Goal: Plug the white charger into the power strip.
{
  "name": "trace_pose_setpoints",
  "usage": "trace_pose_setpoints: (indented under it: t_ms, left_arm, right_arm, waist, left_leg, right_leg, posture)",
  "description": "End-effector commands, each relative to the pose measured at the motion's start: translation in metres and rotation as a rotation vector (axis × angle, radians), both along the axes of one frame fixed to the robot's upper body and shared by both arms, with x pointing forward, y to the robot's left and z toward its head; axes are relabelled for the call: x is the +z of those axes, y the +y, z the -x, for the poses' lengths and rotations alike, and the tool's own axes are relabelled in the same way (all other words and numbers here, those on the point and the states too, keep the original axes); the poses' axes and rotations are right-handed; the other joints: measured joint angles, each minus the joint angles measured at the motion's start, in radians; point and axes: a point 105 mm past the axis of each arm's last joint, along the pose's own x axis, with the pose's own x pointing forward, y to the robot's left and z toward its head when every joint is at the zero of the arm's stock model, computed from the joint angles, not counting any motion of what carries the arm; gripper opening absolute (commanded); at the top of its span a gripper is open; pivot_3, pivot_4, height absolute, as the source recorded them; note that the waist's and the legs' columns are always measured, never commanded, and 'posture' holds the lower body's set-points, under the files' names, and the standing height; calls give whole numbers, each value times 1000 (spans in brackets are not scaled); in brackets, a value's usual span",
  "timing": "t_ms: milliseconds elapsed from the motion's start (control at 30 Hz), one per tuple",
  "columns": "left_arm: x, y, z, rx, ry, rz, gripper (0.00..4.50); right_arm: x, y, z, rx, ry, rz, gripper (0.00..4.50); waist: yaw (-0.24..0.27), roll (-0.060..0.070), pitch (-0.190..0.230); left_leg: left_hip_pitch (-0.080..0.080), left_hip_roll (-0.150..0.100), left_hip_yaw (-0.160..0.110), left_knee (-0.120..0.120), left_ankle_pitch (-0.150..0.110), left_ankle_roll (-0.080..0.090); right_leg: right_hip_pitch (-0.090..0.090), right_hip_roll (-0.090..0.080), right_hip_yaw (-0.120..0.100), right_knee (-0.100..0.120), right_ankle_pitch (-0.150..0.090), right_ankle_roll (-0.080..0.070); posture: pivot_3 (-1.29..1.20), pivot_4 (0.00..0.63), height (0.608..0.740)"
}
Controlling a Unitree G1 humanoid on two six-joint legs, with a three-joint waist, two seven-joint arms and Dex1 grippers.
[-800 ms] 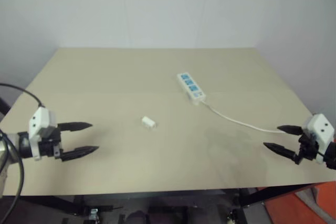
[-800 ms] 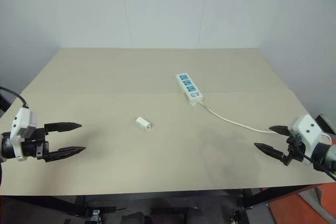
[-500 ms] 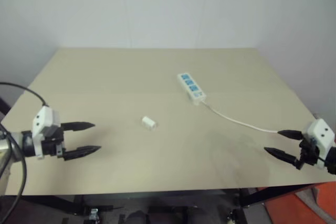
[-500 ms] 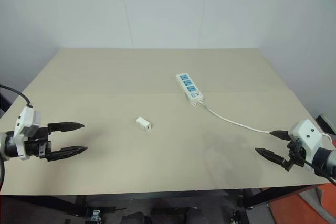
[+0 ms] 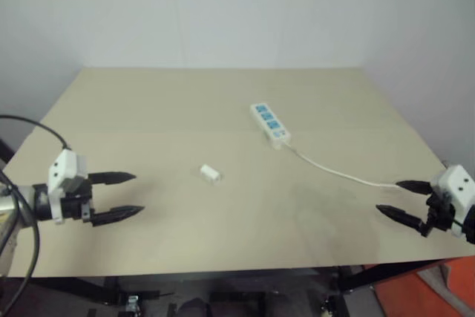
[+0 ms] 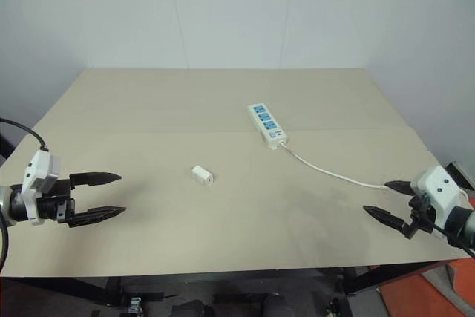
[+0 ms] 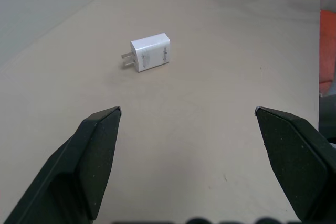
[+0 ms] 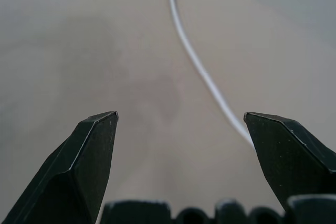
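- The table has a plain beige top, and white walls stand behind its far edge.
- The charger lies flat on the table, a little to the left of the middle and nearer to the front edge than to the far one. In the left wrist view its two metal pins show at one end, and the charger lies on its side.
- The power strip lies on the right half of the table, closer to the far edge, with its blue socket faces looking up. It is set at an angle and is well apart from the charger.
- A thin white cord runs from the near end of the strip toward the right front corner of the table.
- The left gripper hangs over the left front part of the table, its two black fingers spread wide with nothing between them. It points toward the charger but is well apart from it.
- The right gripper hangs near the right front corner, over part of the cord, with its fingers also spread wide and empty.
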Motion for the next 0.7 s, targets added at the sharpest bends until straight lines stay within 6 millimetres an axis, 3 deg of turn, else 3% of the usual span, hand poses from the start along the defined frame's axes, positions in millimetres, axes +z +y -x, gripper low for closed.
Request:
trace_pose_setpoints:
  t_ms: [33, 300, 400, 567, 700]
  left_arm:
    - [13, -3, -2, -9, -42, -5, 4464]
    - [14, -7, -7, -4, -51, -42, 4464]
    - [15, -9, -8, 0, -55, -54, 4464]
    - [15, -11, -5, 4, -58, -60, 4464]
    - [12, -10, -1, 16, -48, -75, 4500]
  right_arm:
    - [-5, 11, -24, 3, -14, -2, 4500]
    - [-30, 49, -105, -43, 22, -89, 4500]
    - [-35, 63, -125, -54, 56, -131, 4500]
    - [-44, 75, -134, -13, 116, -110, 4500]
    - [-53, 82, -131, 42, 156, -82, 3592]
  waist:
    - [-3, 0, 0]
    - [-21, -1, 0]
    - [-25, -1, 0]
    - [-20, 0, 0]
    - [-25, 0, 0]
  left_leg:
    - [0, 0, 0, 0, 0, 0]
    - [-2, 0, 2, 0, 0, 0]
    - [-4, -1, 2, -1, 0, 0]
    - [-6, 0, 1, -2, 0, 0]
    - [-5, 0, 1, -2, 0, 0]
  right_leg:
    - [0, 0, 0, 0, 0, 0]
    - [-3, 0, 1, 1, 0, -1]
    - [-5, 1, 1, 1, 1, -1]
    - [-6, -1, 0, 0, 1, -1]
    - [-6, -2, 1, 0, 1, 0]
  posture:
    - [0, 150, 740]
    - [0, 150, 740]
    - [0, 150, 740]
    - [0, 150, 740]
    - [0, 150, 740]
